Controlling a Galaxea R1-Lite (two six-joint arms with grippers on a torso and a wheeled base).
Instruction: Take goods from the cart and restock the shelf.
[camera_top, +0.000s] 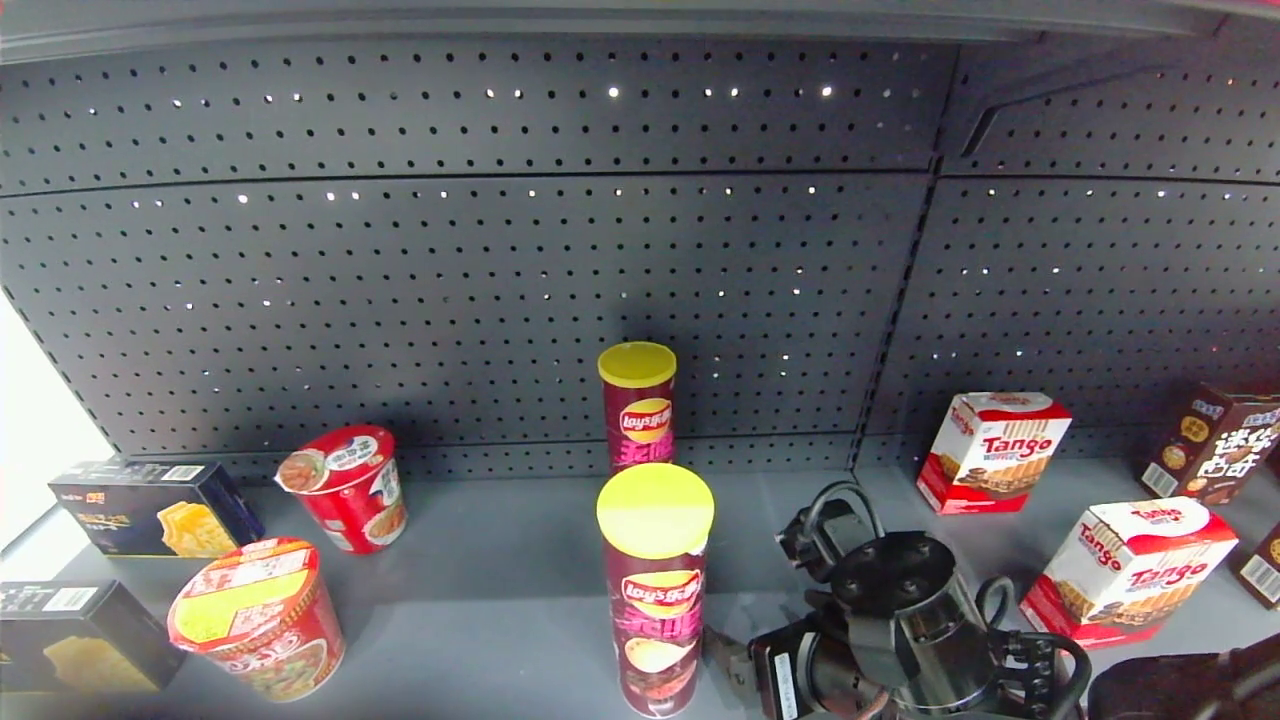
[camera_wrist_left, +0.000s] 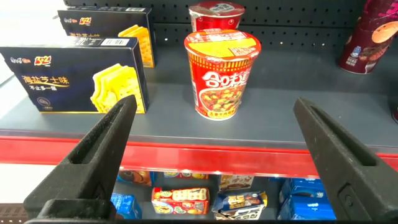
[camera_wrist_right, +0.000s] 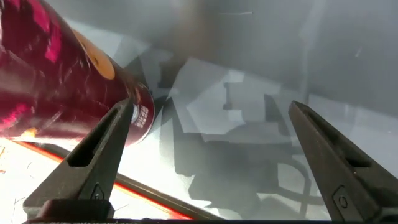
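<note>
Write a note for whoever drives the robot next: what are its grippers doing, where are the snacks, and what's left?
Left gripper: open, empty, in front of the shelf, facing the front noodle cup.
Right gripper: open, empty, right beside the front chip can, not gripping it.
Done: front chip can stands upright on the shelf, lined up before the rear chip can.
Left: back the right arm off without tipping the can, then probably fetch more goods from the cart.
</note>
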